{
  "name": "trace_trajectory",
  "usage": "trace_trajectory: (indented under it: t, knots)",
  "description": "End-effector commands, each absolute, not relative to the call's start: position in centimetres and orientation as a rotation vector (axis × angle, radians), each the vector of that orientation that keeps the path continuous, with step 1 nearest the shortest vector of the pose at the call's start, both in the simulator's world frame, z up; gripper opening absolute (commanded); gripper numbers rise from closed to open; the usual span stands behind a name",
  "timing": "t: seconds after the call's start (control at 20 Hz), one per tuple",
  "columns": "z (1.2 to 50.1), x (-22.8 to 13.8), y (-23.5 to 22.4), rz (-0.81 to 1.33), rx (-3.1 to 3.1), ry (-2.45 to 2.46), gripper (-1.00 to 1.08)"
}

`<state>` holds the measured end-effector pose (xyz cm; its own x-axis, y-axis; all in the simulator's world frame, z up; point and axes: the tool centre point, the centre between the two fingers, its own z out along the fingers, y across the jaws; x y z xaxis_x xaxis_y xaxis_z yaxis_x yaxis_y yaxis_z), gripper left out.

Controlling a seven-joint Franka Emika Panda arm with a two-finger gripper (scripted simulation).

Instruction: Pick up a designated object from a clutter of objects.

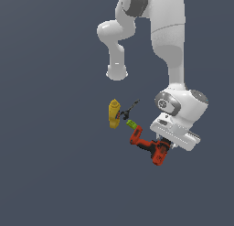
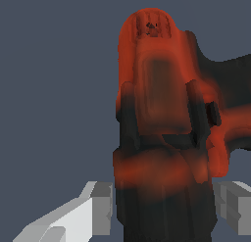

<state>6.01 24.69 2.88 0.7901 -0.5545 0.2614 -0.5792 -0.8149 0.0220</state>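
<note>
The L-shaped red-orange drill (image 2: 162, 113), smooth plastic with black trim, lies on the dark bench (image 1: 50, 165) just beside a tiny green piece (image 1: 131, 124), its body between the pale blocky fingers (image 2: 100, 209) of the claw (image 1: 165, 146), which flank it closely.

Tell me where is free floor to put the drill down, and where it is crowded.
Bare floor spreads to the exterior view's left of the yellow bottle and below the red-orange drill. Crowded: the bottle, thin black tool, green piece and drill sit close together, with the gripper at the drill.
</note>
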Motion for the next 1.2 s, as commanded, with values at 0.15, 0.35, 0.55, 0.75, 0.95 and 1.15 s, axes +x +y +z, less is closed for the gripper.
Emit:
trace_trajectory:
  t: [0.15, 0.35, 0.55, 0.75, 0.95, 1.15]
  knots:
    - [3.1, 6.0, 24.6, 0.373, 2.876, -0.914, -1.00]
    - [4.0, 5.8, 24.1, 0.373, 2.876, -0.914, -1.00]
    - [5.5, 5.5, 23.3, 0.373, 2.876, -0.914, -1.00]
    - [7.9, 5.1, 22.2, 0.373, 2.876, -0.913, -1.00]
    - [11.0, 4.5, 20.7, 0.373, 2.876, -0.913, -1.00]
    - [14.6, 3.9, 18.9, 0.373, 2.876, -0.912, -1.00]
